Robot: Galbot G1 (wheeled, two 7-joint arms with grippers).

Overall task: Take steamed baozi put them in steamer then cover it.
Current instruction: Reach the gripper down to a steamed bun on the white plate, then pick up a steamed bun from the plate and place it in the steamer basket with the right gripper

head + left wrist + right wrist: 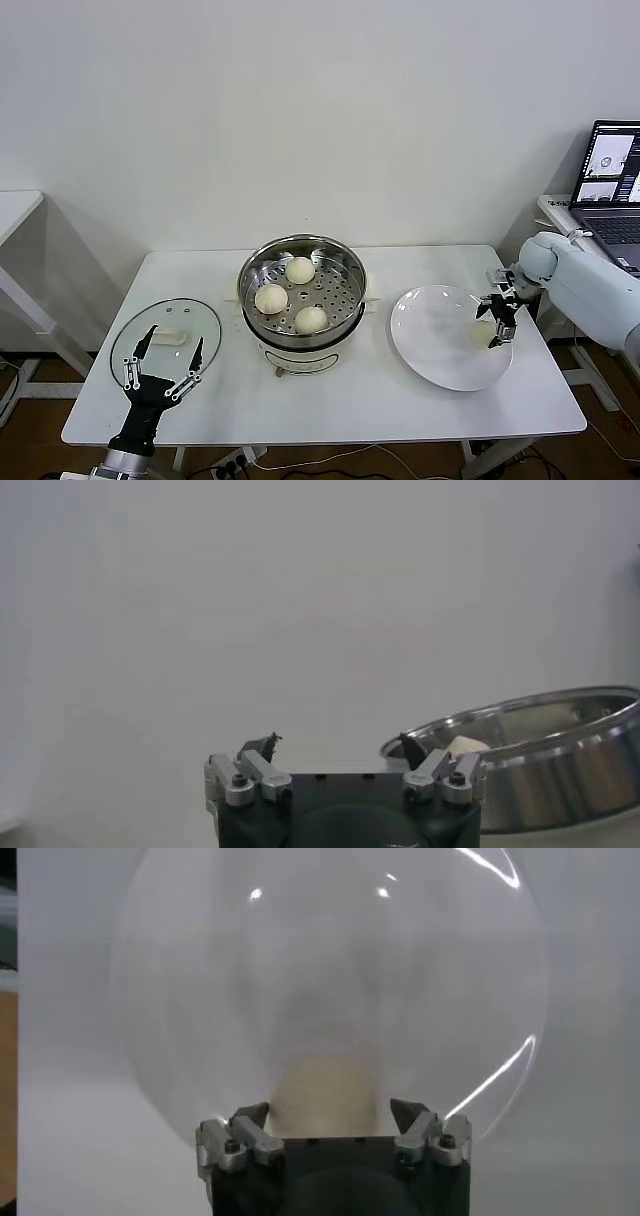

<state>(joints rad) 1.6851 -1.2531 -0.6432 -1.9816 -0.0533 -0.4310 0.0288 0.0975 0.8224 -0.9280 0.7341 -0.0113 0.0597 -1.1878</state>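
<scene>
The steamer (345, 262) stands mid-table on its white base and holds three baozi (300, 269) (271, 298) (311, 319) on the perforated tray. The fourth baozi (482, 333) lies on the white plate (440, 340) at the right. My right gripper (497, 318) is open, with its fingers on either side of that baozi; in the right wrist view the baozi (325, 1088) sits between the spread fingertips of the gripper (330, 1116). The glass cover (200, 320) lies flat at the table's left. My left gripper (160, 362) is open and empty over the cover's near edge.
The left wrist view shows the open left gripper (338, 745) and the steamer rim (540, 740) beyond it. A laptop (610, 185) stands on a side table at the far right. The table's front edge (320, 435) runs close below the plate.
</scene>
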